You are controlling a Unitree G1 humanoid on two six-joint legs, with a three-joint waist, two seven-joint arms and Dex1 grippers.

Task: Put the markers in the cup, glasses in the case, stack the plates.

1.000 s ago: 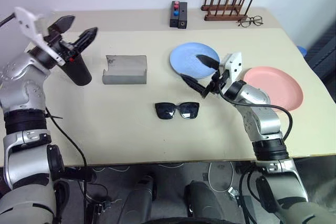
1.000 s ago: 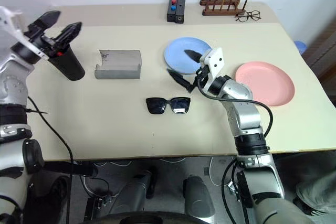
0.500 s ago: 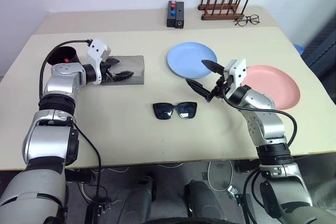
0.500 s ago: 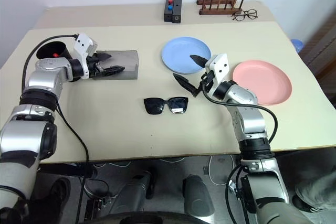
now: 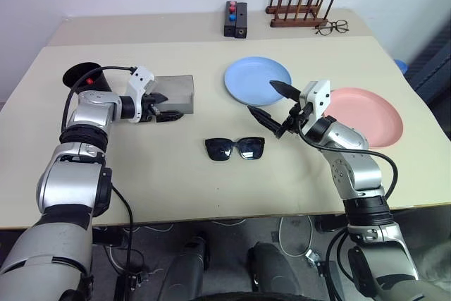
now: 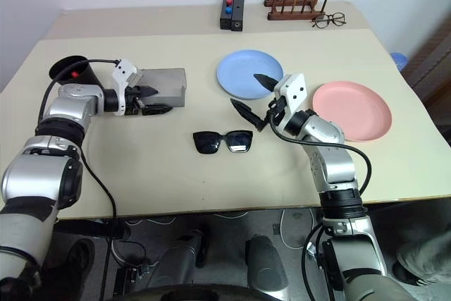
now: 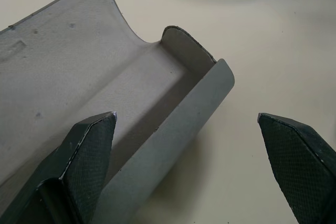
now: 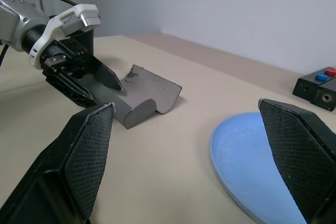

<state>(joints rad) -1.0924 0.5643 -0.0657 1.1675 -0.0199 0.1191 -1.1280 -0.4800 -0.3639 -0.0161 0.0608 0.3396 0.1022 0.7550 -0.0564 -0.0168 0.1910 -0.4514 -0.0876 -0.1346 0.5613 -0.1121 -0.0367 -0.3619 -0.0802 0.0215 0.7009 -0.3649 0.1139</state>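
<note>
Step in hand: glasses into case, judged. Left gripper (image 5: 168, 108) stood spread wide and empty at the near edge of the grey case (image 5: 176, 90), flap open. Right gripper (image 5: 271, 102) wide, empty, hovering between the blue plate (image 5: 257, 75) and the sunglasses (image 5: 236, 148), which lay near-centre on the table (image 5: 211, 188). Next move likely: steady the case, fetch the sunglasses. Cup (image 6: 72, 70) far left, red marker cap (image 6: 75, 74) inside. Pink plate (image 5: 370, 115) right, unstacked. 1 rack (image 5: 299, 8), clear eyeglasses (image 5: 334, 28), 1 button box (image 5: 236, 18) far; nothing obstructing.
</note>
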